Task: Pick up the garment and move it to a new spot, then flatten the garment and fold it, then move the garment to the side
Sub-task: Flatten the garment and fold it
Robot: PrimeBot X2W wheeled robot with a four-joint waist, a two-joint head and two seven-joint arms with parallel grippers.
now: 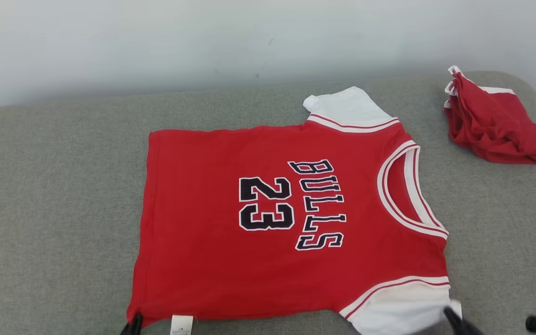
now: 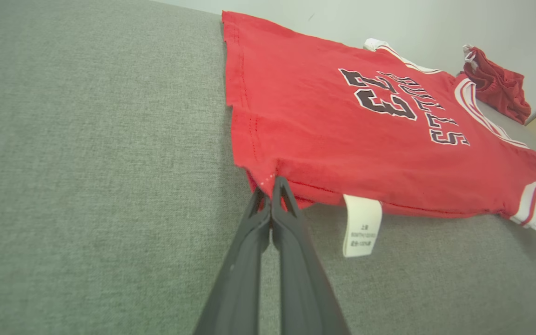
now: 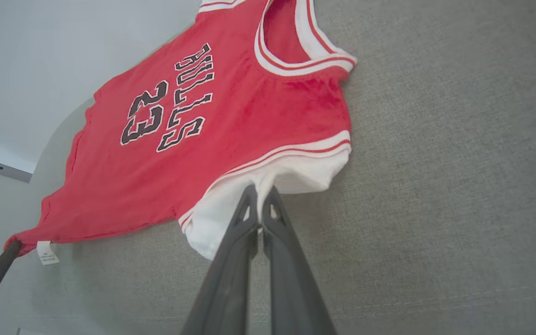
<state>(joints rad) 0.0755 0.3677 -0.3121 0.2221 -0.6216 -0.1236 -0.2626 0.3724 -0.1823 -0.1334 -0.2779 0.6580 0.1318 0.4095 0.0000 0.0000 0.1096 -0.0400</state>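
The garment (image 1: 268, 209) is a red shirt with white sleeves, printed "BULLS 23", spread flat on the grey cushion with its neck to the right. My left gripper (image 2: 271, 184) is shut on the near hem corner of the garment (image 2: 342, 125), beside a white care label (image 2: 362, 224); its tips show at the bottom edge in the head view (image 1: 133, 323). My right gripper (image 3: 259, 193) is shut on the near white sleeve of the garment (image 3: 231, 125), and shows dark at the lower right of the head view (image 1: 454, 321).
A second red garment (image 1: 491, 123), crumpled with white trim, lies at the far right of the grey cushion (image 1: 54, 209). A pale wall rises behind the cushion. The cushion's left end is bare fabric.
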